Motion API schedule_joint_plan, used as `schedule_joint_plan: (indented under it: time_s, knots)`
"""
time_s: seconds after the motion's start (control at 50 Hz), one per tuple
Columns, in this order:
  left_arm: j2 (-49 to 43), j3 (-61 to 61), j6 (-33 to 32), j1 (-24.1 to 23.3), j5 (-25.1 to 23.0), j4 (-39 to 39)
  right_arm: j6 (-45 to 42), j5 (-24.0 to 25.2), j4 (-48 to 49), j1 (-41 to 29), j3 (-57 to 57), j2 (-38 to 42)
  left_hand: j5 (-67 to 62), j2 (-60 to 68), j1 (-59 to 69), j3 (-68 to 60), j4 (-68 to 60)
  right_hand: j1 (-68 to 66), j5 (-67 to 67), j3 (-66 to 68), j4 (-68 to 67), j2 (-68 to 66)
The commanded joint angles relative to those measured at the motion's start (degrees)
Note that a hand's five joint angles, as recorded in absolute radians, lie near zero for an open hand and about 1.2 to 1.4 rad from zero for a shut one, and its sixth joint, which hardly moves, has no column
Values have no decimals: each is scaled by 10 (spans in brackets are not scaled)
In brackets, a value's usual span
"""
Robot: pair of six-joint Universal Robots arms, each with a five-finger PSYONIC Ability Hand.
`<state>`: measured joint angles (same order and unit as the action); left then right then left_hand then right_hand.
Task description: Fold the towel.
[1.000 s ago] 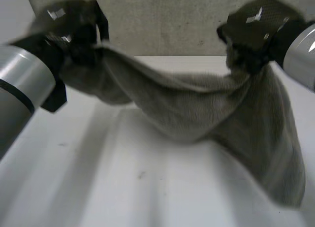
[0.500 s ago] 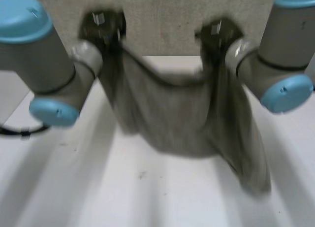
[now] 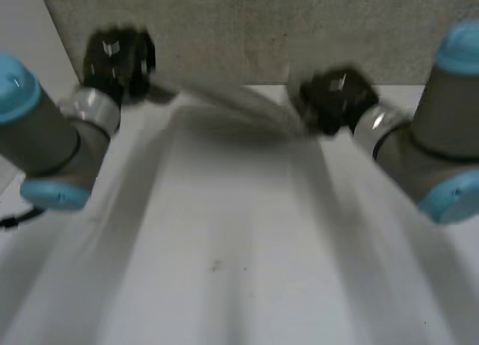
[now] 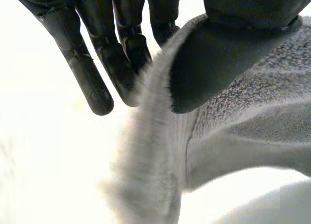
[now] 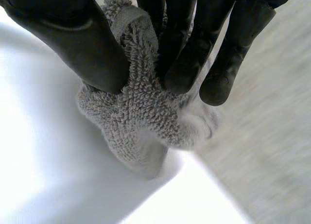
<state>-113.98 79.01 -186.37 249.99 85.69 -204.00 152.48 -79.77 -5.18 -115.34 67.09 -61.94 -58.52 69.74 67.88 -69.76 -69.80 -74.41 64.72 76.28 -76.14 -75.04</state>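
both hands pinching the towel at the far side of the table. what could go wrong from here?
1. The left hand pinches only a thin edge of the towel between thumb and fingers; a tug may pull it free.
2. The right hand grips a bunched wad, not a flat corner, so the fold may land crooked.
3. Both hands are near the far edge of the table; cloth may drop past it.

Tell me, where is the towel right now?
In the head view the towel is stretched across the far end of the table, one end pinched by the left robot hand, the other by the right robot hand.
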Motion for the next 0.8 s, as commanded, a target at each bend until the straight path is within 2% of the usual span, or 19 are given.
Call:
schedule_joint_plan:
  time_s: [0.02,0.04,0.06,0.1,0.12,0.16,0.36,0.4,0.44,0.46,0.5,0.56,0.6,0.62,0.72,0.78,0.8]
  knots:
    - [-5,132,-2,17,-7,-3,-32,-3,-26,-16,98,64,-115,103,121,-102,-102,257,-260,-275,274,263]
    - [-1,150,-3,20,-7,-3,-39,-5,-38,-19,105,66,-115,103,121,-102,-102,401,-404,-420,419,408]
    - [-1,150,-3,20,-7,-3,-39,-5,-38,-19,105,66,-115,103,121,-102,-102,403,-406,-421,420,409]
    - [9,174,-2,25,-7,-3,-42,-7,-51,-18,106,51,-115,103,121,-102,-102,580,-583,-599,598,587]
    - [9,174,-2,25,-7,-3,-42,-7,-51,-18,106,51,-115,103,121,-102,-102,581,-584,-600,598,587]
    - [30,188,-2,30,-7,-1,-37,-1,-48,-11,106,2,-115,103,121,-102,-102,644,-647,-663,661,650]
    - [84,224,-2,30,-8,-1,-51,13,-5,-1,93,-80,-115,103,121,-102,-102,644,-647,-663,661,650]
    - [93,229,-1,30,-8,-1,-62,23,-5,0,85,-85,-115,103,121,-102,-102,644,-647,-663,661,650]
    - [113,242,-1,32,-8,-1,-104,68,-13,-1,68,-85,-115,103,121,-102,-102,644,-647,-663,661,650]
    - [113,242,-1,32,-8,-1,-105,68,-13,-1,68,-85,-115,103,121,-102,-102,644,-647,-663,661,650]
    - [132,251,-1,35,-8,-1,-168,116,-20,-7,48,-77,-115,103,121,-102,-102,644,-647,-663,661,650]
    - [140,256,-1,35,-8,-1,-204,139,-25,-7,38,-64,-115,103,121,-102,-102,644,-647,-663,661,650]
    - [157,266,-1,35,-8,-3,-275,164,-39,-8,15,-30,-115,103,121,-102,-102,644,-647,-663,661,650]
    - [157,266,-1,35,-8,-3,-275,164,-39,-8,15,-30,-115,103,121,-102,-102,644,-647,-663,661,650]
    - [177,278,-1,37,-11,-4,-418,182,-62,-16,-30,53,-115,103,121,-102,-102,644,-647,-663,661,650]
    - [178,279,-1,38,-15,-4,-455,182,-63,-18,-34,72,-115,103,121,-102,-102,644,-647,-663,661,650]
    - [178,280,-1,38,-18,-4,-493,182,-62,-17,-35,89,-115,103,121,-102,-102,644,-647,-663,661,650]
